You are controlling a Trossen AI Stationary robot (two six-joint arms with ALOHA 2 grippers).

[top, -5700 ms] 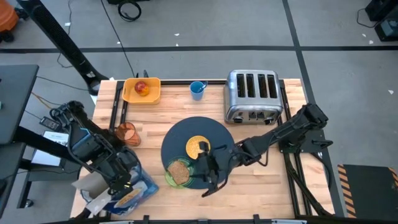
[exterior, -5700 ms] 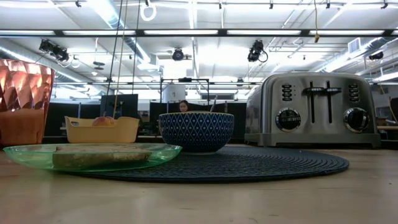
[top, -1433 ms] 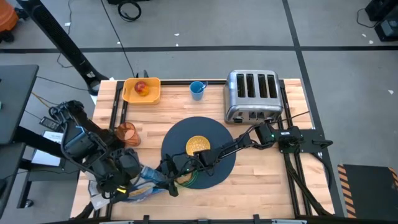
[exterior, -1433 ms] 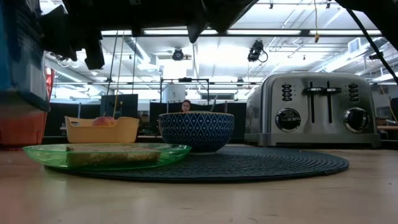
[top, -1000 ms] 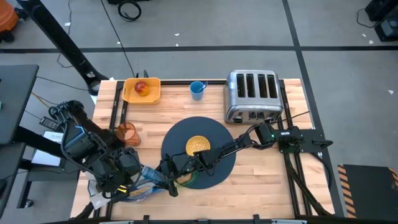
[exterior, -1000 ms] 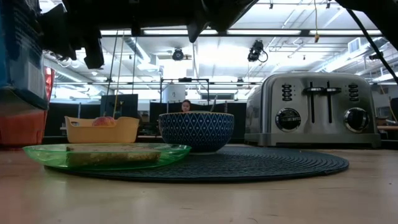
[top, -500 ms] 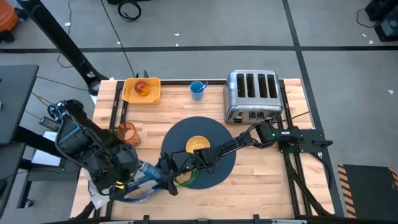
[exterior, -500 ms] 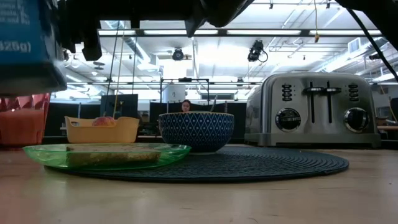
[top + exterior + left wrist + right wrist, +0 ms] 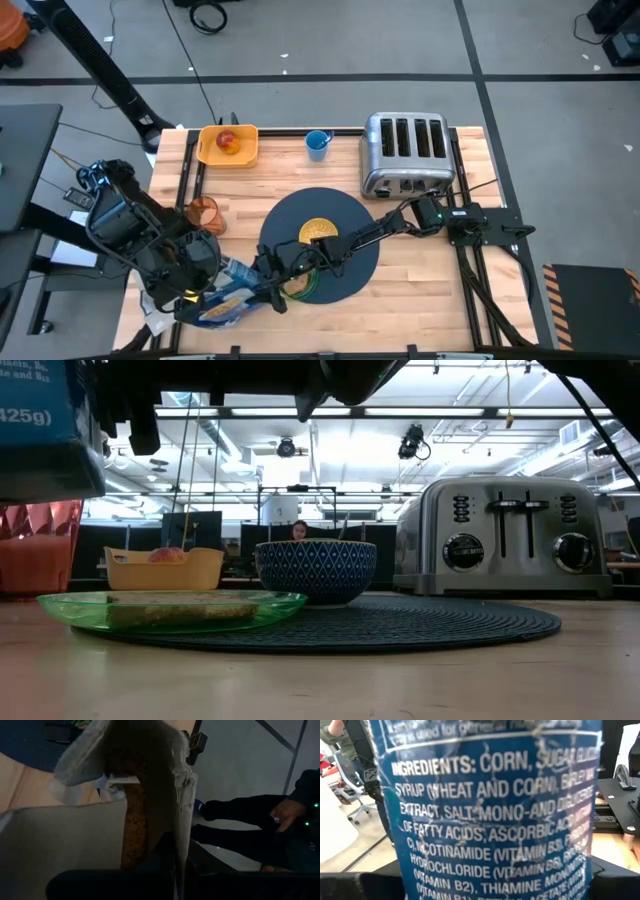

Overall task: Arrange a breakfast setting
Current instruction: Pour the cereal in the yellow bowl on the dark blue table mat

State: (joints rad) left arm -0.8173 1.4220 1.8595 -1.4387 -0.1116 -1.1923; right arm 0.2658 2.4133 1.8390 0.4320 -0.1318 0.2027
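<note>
Both grippers meet over the table's 7 o'clock corner, and the blue cereal box (image 9: 225, 303) they share hides most of the detail. The left gripper (image 9: 190, 298) is pressed together on the box's torn-open top; its wrist view shows pale cardboard flaps and brown cereal inside. The right gripper (image 9: 262, 285), reaching across from 3 o'clock, has its fingers spread wide against the box's side panel, whose ingredients print fills its wrist view; whether it truly clamps the box cannot be told. In the low view the box (image 9: 45, 425) hangs cut off at the upper corner, clear of the tabletop. The right arm covers part of the green plate with toast (image 9: 296, 285), which overlaps the 7 o'clock edge of the round dark mat (image 9: 350, 215) at table centre. The yellow cereal bowl (image 9: 318, 233) sits on the mat, just beside the arm. The orange tumbler (image 9: 204, 212) stands near 9 o'clock, close to the left arm. The red apple (image 9: 228, 142) lies in the tray (image 9: 213, 154) at 11 o'clock, the blue cup (image 9: 317, 144) at 12, the toaster (image 9: 405, 152) at 1 o'clock. Bare wood lies open from 4 to 6 o'clock.
</note>
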